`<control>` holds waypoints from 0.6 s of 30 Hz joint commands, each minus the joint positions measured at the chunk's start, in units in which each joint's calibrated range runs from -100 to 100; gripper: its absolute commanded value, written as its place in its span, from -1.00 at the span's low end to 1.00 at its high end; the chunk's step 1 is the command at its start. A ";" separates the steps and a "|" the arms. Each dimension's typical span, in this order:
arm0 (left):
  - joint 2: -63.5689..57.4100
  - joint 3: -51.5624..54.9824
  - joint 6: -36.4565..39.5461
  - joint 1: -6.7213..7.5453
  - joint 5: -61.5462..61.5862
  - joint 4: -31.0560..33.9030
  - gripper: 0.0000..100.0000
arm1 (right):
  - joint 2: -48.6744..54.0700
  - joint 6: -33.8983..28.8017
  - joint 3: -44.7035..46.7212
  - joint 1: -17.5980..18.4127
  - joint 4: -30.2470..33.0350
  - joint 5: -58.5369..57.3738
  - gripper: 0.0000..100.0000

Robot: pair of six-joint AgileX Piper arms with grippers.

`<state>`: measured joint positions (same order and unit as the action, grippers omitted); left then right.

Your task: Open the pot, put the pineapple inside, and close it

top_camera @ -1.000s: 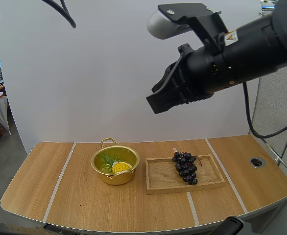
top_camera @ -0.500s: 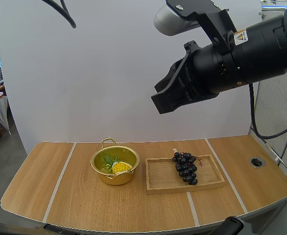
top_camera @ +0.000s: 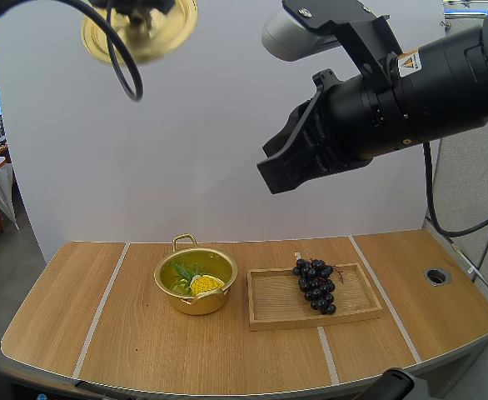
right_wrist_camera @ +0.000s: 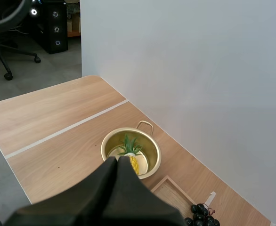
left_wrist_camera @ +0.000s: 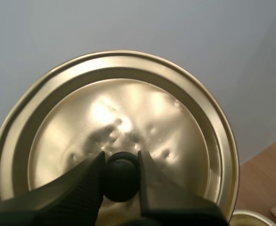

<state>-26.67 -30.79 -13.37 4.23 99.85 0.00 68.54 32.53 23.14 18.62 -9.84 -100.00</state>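
The left tool (left_wrist_camera: 121, 161) is clamped on the black knob (left_wrist_camera: 121, 182) of the golden lid (left_wrist_camera: 175, 122), one finger on each side. It holds the lid in the air, well above the worktop (top_camera: 144, 350). In the high view the lid hangs at about eleven o'clock from the pot (top_camera: 196, 305), far above it and well apart.

The right tool (top_camera: 281, 171) is closed on nothing, its fingers lying together as one dark wedge. It hovers high over the scene, at roughly one o'clock from the pot.

The pot stands uncovered near the middle of the worktop. The pineapple (top_camera: 204, 284) lies inside it, yellow body toward five o'clock and green leaves toward ten o'clock. Just beside the pot, at its three o'clock, lies the wooden tray (top_camera: 273, 312), with a bunch of grapes (top_camera: 315, 285) in its three o'clock half.

Judging by this, two of the three steps are done: the pot is open and the fruit is in it. Only the closing is left. For that the lid must travel down toward five o'clock until it is centred over the rim, settle flat, and then be let go. The pineapple's leaves stand fairly high, so they may catch the lid.
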 commanded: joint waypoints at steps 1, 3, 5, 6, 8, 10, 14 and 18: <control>0.71 13.54 -5.05 0.15 0.15 -5.82 -1.00 | 0.62 0.01 0.21 -0.03 0.29 0.00 -1.00; 0.71 18.65 -6.64 0.15 0.15 -6.79 -1.00 | 0.62 0.01 0.21 -0.03 0.29 0.00 -1.00; 0.71 24.48 -8.53 0.15 0.15 -7.66 -1.00 | 0.62 0.01 0.21 -0.03 0.29 0.00 -1.00; 0.71 27.30 -9.33 0.15 0.15 -8.19 -1.00 | 0.62 0.01 0.21 -0.03 0.29 0.00 -1.00; 0.71 32.64 -11.57 0.15 0.15 -9.66 -1.00 | 0.62 0.01 0.21 -0.03 0.29 0.00 -1.00; 0.71 37.27 -13.50 0.15 0.15 -10.72 -1.00 | 0.62 0.01 0.21 -0.03 0.29 0.00 -1.00; 0.71 45.61 -16.77 0.15 0.15 -10.93 -1.00 | 0.62 0.01 0.21 -0.03 0.29 0.00 -1.00; 0.75 52.51 -19.77 0.15 -1.48 -10.93 -1.00 | 0.62 0.01 0.21 -0.03 0.29 0.00 -1.00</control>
<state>-25.65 9.64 -27.46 4.23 100.00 -9.42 68.54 32.53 23.14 18.62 -9.84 -100.00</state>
